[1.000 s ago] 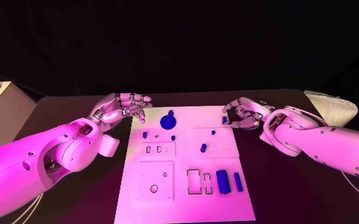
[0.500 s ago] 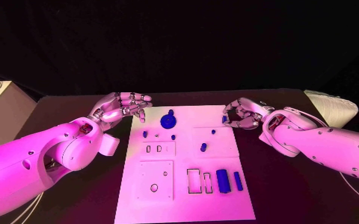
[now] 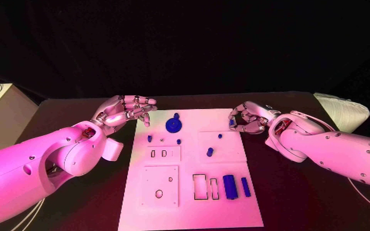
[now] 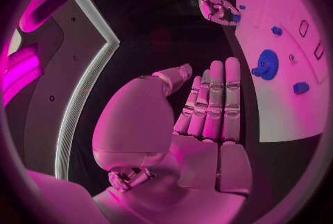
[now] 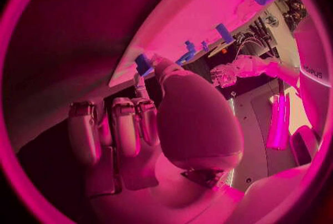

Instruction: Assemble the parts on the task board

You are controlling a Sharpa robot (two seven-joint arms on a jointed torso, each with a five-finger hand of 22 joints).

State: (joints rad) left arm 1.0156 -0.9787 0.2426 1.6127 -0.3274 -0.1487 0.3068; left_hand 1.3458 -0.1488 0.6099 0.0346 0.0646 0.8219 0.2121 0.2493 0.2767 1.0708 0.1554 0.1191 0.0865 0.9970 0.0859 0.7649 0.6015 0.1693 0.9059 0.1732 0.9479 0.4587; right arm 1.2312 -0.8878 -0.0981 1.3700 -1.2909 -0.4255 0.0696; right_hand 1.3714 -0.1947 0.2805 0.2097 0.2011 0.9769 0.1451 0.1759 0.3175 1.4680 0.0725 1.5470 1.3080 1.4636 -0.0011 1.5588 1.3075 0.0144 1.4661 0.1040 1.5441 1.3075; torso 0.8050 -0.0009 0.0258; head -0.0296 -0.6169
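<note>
Pinching a small blue part (image 3: 231, 122), the right robot hand (image 3: 248, 117) overhangs the flat white task board (image 3: 193, 199).

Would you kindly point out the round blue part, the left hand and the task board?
Round blue part (image 3: 174, 125), head view: middle of its disc.
Left hand (image 3: 125, 111), head view: middle of the hand.
Task board (image 3: 193, 215), head view: bare near end.

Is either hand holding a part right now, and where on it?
The right hand pinches a small blue part at the task board edge; the exact grip spot cannot be told. The left hand holds nothing, fingers extended.
</note>
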